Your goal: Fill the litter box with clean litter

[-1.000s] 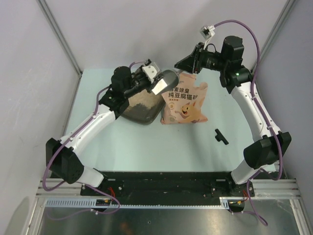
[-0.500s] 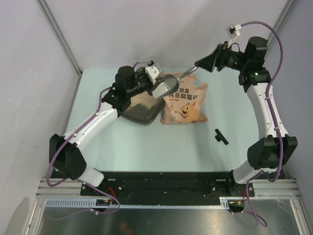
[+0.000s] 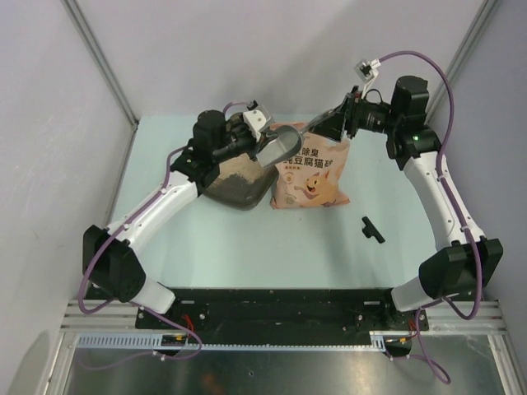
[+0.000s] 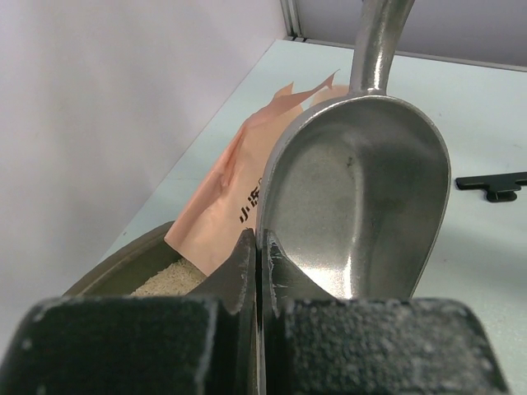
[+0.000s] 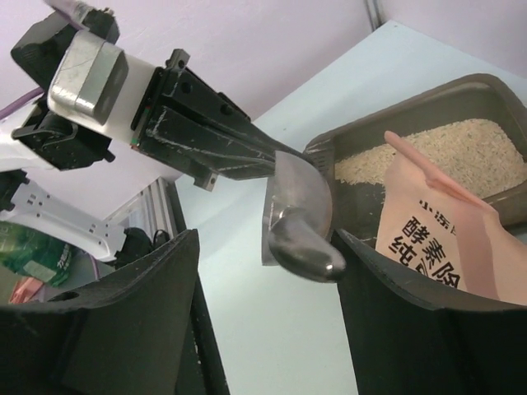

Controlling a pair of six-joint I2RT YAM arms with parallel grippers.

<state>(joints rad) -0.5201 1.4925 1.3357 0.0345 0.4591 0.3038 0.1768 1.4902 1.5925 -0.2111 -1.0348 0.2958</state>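
The dark litter box [image 3: 216,191] sits at the back left with pale clean litter [image 3: 239,169] in it, also visible in the right wrist view [image 5: 436,152]. My left gripper [image 3: 265,141] is shut on the bowl rim of the grey metal scoop [image 3: 284,144], high above the table. In the left wrist view the scoop bowl [image 4: 362,189] holds only a dusty film. My right gripper [image 3: 319,127] is open, and the scoop's handle end [image 5: 306,247] lies between its fingers without contact. The pink litter bag [image 3: 311,173] lies to the right of the box.
A small black clip [image 3: 372,229] lies on the pale green table to the right of the bag. Grey walls close in the back and both sides. The bag's torn top [image 4: 284,95] points toward the back wall.
My left gripper has shut on the scoop's bowl while my right gripper opened and let go of the handle. The right gripper drew back to the right, then returned around the handle end.
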